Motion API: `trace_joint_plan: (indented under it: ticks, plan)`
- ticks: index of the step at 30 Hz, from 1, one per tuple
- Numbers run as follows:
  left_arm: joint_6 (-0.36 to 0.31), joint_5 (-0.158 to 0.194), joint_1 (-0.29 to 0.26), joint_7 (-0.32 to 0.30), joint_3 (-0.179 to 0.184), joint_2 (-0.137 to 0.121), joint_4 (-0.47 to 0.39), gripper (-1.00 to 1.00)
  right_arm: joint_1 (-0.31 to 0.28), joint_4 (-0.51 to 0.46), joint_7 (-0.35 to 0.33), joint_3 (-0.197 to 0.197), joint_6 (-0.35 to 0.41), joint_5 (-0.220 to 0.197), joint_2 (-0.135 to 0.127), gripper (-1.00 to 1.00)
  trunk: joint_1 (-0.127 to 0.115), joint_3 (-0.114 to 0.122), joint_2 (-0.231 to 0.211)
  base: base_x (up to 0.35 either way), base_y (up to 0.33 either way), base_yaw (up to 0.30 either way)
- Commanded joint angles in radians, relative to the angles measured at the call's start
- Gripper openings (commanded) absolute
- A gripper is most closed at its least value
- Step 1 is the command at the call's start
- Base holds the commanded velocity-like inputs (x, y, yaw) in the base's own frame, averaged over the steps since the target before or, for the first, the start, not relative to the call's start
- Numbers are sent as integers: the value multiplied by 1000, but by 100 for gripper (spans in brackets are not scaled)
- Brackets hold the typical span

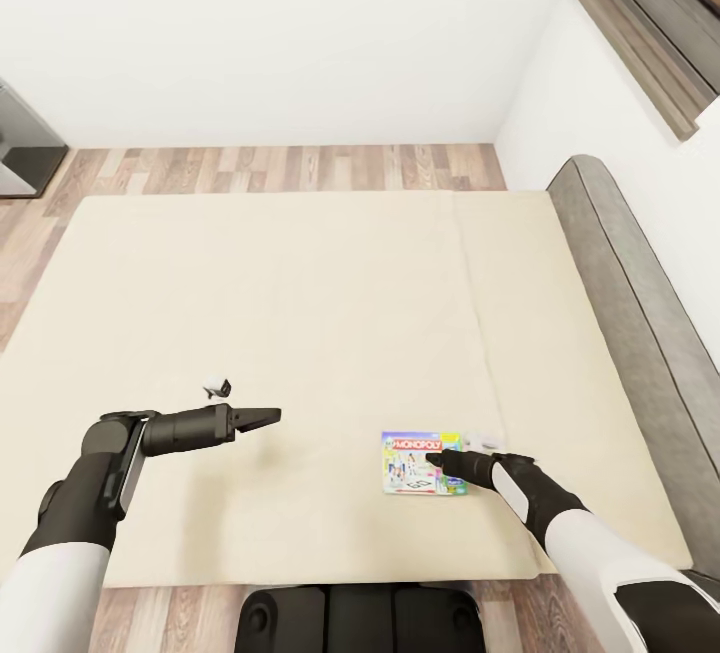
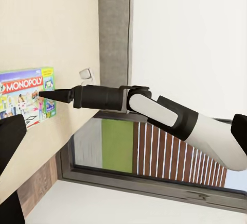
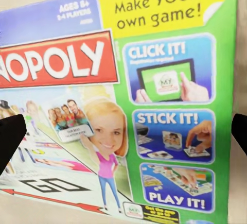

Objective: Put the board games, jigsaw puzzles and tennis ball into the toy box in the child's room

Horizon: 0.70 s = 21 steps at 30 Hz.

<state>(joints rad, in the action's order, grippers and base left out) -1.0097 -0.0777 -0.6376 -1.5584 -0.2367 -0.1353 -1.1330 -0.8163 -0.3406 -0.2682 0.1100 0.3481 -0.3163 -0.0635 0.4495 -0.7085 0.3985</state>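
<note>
On the bed (image 1: 300, 333), near its front edge and by the mattress seam, the Monopoly board game (image 1: 415, 463) lies flat with our right gripper (image 1: 436, 458) poised over its right part, fingers spread as the dark tips at both margins of the right wrist view suggest; we judge the grab wants the fingers brought down over a box edge, since the box is thin and flat. Our left gripper (image 1: 268, 416) hangs well to the left, its fingers spread open with nothing between them. The left wrist view gives the right arm side-on, fingertip (image 2: 49, 95) at the box (image 2: 27, 94); the right wrist view gives only the box lid (image 3: 123, 105), close up.
</note>
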Motion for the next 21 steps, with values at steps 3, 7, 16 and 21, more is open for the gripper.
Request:
trace_joint_plan:
  ticks: [3,7,16,21]
  plan:
    - [-10,-8,-1,-8,-1,0,0,100,0,-1,1,8,5,-10,-1,100,1,-1,2,0,132,0]
    - [-10,-8,-1,-8,-1,0,-1,100,0,-1,1,8,5,-10,0,100,1,-1,2,0,132,0]
    - [-10,-8,-1,-8,-1,0,-1,100,0,-1,1,8,5,-10,1,100,1,-1,2,0,132,0]
    - [-10,-8,-1,-8,-1,0,-1,100,0,-1,1,8,5,-10,2,100,1,-1,2,0,131,0]
